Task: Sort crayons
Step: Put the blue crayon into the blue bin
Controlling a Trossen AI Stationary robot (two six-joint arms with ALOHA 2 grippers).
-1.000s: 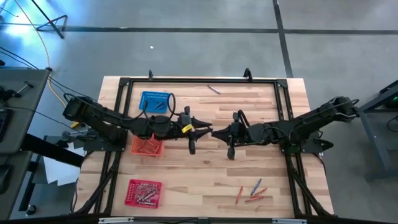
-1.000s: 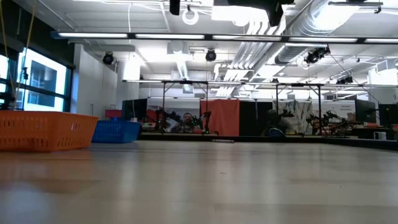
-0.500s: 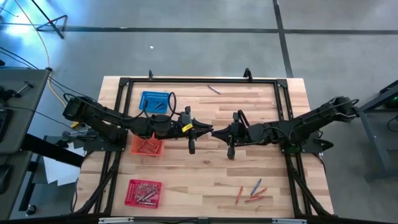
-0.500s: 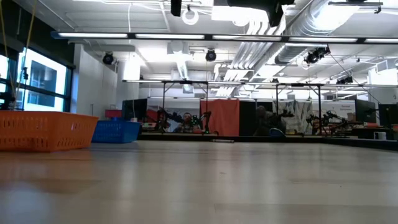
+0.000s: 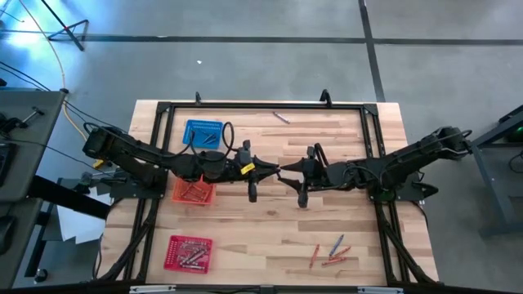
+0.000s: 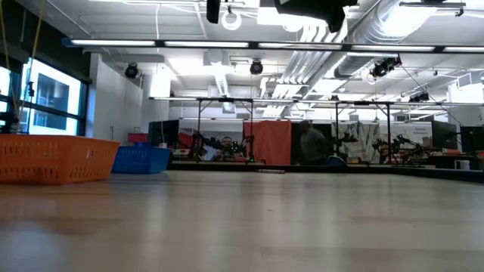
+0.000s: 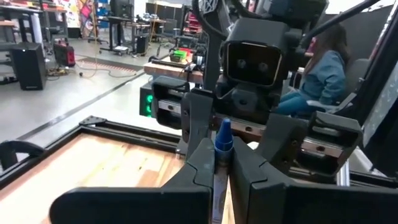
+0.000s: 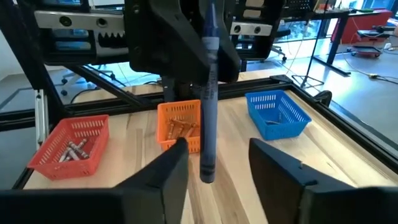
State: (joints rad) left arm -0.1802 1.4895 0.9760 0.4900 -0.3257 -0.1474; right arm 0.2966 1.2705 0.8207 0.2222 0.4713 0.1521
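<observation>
My left pincer (image 5: 276, 171), at the middle of the high view, has just clamped together on the blue crayon (image 8: 207, 93). My right pincer (image 5: 285, 175), tip to tip with it, has just spread its fingers (image 8: 163, 180) apart, and the stick hangs free between them. I judge the handover done: the crayon is mine on the left to carry.

The blue basket (image 5: 203, 132) sits at upper left of that view, past my own left arm. The orange basket (image 5: 193, 191) lies just below that arm and the red basket (image 5: 189, 252) at lower left. More crayons (image 5: 330, 251) wait at lower right. The released pincer flanks the stick closely, so I should draw back straight.
</observation>
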